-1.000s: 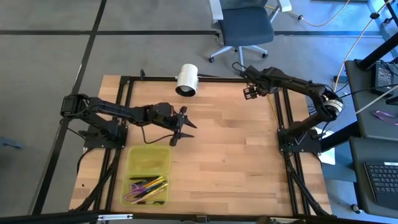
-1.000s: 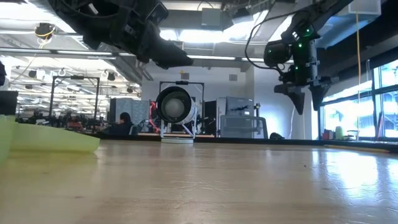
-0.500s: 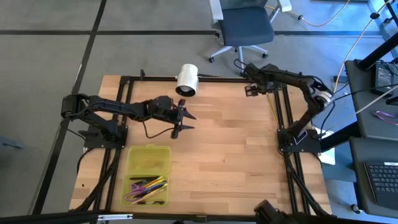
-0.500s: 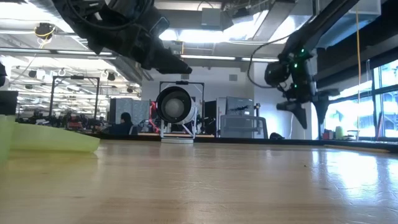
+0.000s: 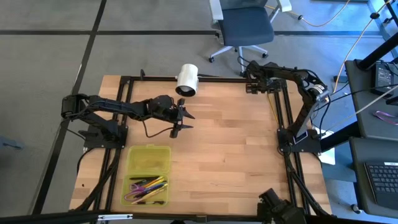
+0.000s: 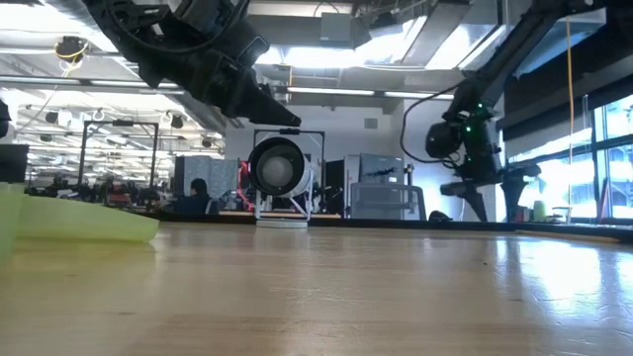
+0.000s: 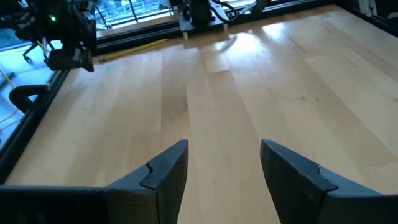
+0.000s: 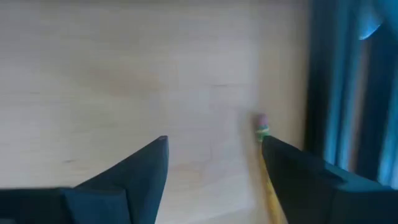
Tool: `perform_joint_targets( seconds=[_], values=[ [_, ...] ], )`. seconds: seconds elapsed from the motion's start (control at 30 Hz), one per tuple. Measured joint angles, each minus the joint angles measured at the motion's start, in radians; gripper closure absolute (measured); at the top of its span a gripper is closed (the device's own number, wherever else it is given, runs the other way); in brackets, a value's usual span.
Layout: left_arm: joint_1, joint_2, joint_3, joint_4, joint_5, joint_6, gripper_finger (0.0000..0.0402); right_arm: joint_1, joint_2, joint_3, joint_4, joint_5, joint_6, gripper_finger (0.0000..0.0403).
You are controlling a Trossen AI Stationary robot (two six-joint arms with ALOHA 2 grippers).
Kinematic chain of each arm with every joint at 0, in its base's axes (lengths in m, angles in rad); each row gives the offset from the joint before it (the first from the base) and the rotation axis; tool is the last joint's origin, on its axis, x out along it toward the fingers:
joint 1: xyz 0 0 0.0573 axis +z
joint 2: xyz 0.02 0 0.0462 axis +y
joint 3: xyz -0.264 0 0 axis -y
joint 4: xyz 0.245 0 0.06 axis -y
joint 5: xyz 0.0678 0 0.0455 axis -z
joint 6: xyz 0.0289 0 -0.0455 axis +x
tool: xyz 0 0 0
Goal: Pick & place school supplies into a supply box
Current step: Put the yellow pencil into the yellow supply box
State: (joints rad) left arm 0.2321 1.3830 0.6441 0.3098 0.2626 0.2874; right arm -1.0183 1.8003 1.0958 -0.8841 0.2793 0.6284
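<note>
The supply box (image 5: 148,174), a yellow-green case, lies open near the table's front left. Several pens and purple-handled scissors (image 5: 146,188) lie in its near half. A yellow pencil with a pink eraser (image 8: 262,130) lies on the wood along the right rail (image 5: 274,106). My right gripper (image 8: 214,140) hangs open just above the table at the far right corner (image 5: 250,88), fingers pointing down, with the pencil's eraser end beside one finger. My left gripper (image 5: 180,119) is open over bare wood at mid-table (image 7: 224,146), holding nothing.
A white cylinder (image 5: 186,79) lies at the far edge, its open end facing the low camera (image 6: 279,170). Black frame rails (image 5: 283,112) run along the table's sides. An office chair (image 5: 245,28) stands beyond the far edge. Bare wood (image 5: 230,155) spans the middle.
My right gripper has sunk toward the table at the far right corner, still open, its arm folding in. My left gripper has swung a little toward the far edge and stayed open.
</note>
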Motion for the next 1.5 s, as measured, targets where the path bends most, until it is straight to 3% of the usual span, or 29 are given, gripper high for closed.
perform_joint_targets(
  seconds=[0.37, 0.67, 1.2, 1.33, 1.5],
  values=[
    [-0.001, 0.0, 0.0, 0.009, 0.0, -0.002, 0.0206, -0.022, 0.0, 0.005, 0.032, -0.012, 0.135, 0.0146],
    [-0.006, 0.0, 0.0, -0.001, 0.0, -0.015, 0.021, -0.021, 0.0, 0.005, 0.037, -0.029, 0.274, 0.0187],
    [-0.016, 0.0, 0.0, -0.15, 0.001, 0.066, 0.021, -0.006, 0.0, 0.005, 0.064, -0.028, 0.652, 0.0208],
    [-0.016, 0.0, 0.0, -0.158, 0.001, 0.075, 0.0208, 0.028, -0.002, 0.005, 0.02, 0.058, 0.71, 0.0208],
    [-0.016, 0.0, 0.0, -0.158, 0.001, 0.075, 0.021, 0.102, -0.037, 0.005, -0.1, 0.23, 0.96, 0.0208]
  ],
)
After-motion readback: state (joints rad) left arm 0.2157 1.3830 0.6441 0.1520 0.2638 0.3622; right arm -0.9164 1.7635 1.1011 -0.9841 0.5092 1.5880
